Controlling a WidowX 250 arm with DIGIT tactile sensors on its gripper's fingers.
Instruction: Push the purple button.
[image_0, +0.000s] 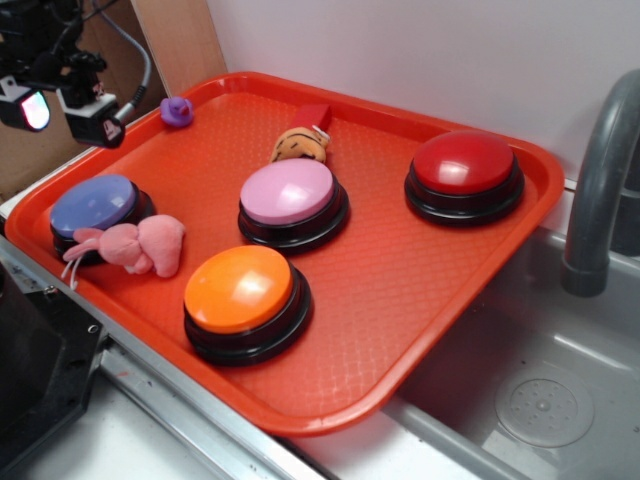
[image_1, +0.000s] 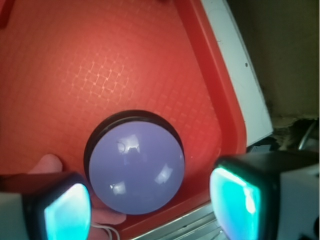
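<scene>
The purple button (image_0: 94, 205), a blue-violet dome on a black base, sits in the near left corner of the red tray (image_0: 400, 270). In the wrist view the purple button (image_1: 134, 168) lies straight below, between the two finger pads. My gripper (image_0: 62, 108) hangs in the air above and behind it at the tray's left edge, well clear of the dome. Seen from the wrist, the gripper (image_1: 150, 210) stands open with glowing cyan pads (image_1: 67, 212) and nothing held.
A pink plush rabbit (image_0: 135, 246) lies against the purple button's right side. A pink-lilac button (image_0: 290, 195), an orange button (image_0: 242, 292) and a red button (image_0: 463, 168) stand on the tray. A tiny purple duck (image_0: 177, 110) and a striped toy (image_0: 300, 143) lie at the back. A sink and grey faucet (image_0: 600, 180) are on the right.
</scene>
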